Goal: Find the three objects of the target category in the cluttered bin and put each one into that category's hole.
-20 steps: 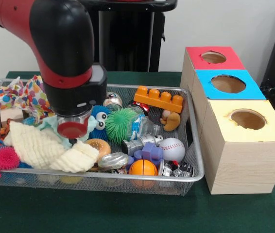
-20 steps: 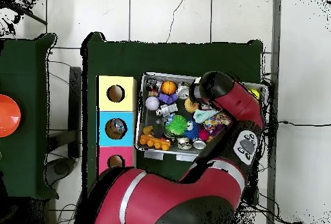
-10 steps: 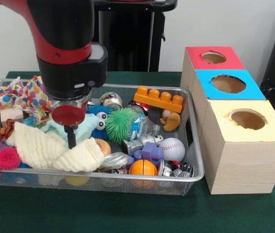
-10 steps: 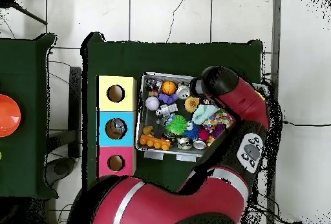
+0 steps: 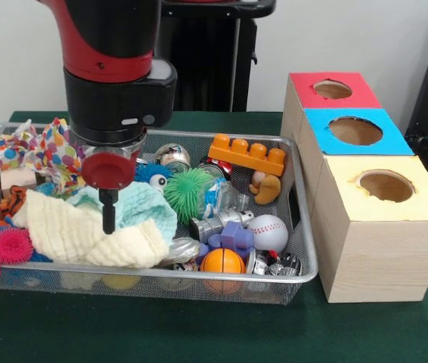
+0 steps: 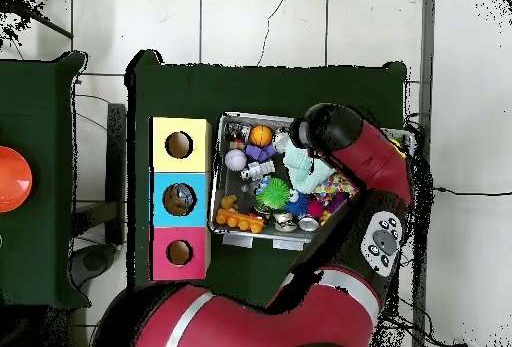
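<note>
A wire bin (image 5: 305, 253) holds a heap of toys and cloths. My gripper (image 5: 108, 221) hangs over the bin's left half, its black fingers drawn together into one thin stem. They are shut where a teal cloth (image 5: 140, 213) meets a cream knitted cloth (image 5: 63, 234), and the teal cloth bulges up beside them. In the overhead view the teal cloth (image 6: 303, 170) stretches out from under the arm's head (image 6: 330, 133), which hides the fingers. Three wooden boxes with round holes stand beside the bin: red top (image 5: 365, 95), blue top (image 5: 392, 141), yellow top (image 5: 350, 198).
Also in the bin are a baseball (image 5: 268, 231), an orange ball (image 5: 221, 261), an orange toy brick (image 5: 246, 154), a green spiky ball (image 5: 187, 193), a pink spiky ball (image 5: 7, 246) and a polka-dot cloth (image 5: 41, 148). The bin rests on a dark green table (image 5: 199, 333).
My gripper has risen out of the heap over the last second. The teal cloth came up with it and spread wide, and the cream cloth shifted over the bun-shaped toy.
</note>
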Controlling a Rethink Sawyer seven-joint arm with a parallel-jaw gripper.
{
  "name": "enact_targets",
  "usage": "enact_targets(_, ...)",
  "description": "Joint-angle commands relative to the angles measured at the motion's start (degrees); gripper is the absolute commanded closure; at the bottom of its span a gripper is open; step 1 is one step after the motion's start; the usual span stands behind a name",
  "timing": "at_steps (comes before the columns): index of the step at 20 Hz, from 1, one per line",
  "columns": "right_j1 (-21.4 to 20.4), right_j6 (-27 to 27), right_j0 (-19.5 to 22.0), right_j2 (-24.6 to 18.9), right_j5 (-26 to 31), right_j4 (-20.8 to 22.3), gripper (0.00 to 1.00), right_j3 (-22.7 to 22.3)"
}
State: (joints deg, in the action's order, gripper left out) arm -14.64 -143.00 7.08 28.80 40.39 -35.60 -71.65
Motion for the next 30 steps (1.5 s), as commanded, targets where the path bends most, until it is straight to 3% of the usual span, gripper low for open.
enact_targets(1, 0.4, -10.7, -0.9, -8.5, -2.9, -2.2, 0.00, -7.2)
enact_targets(30, 2.0, -13.0, -1.4, -7.2, -3.4, -3.0, 0.00, -6.4)
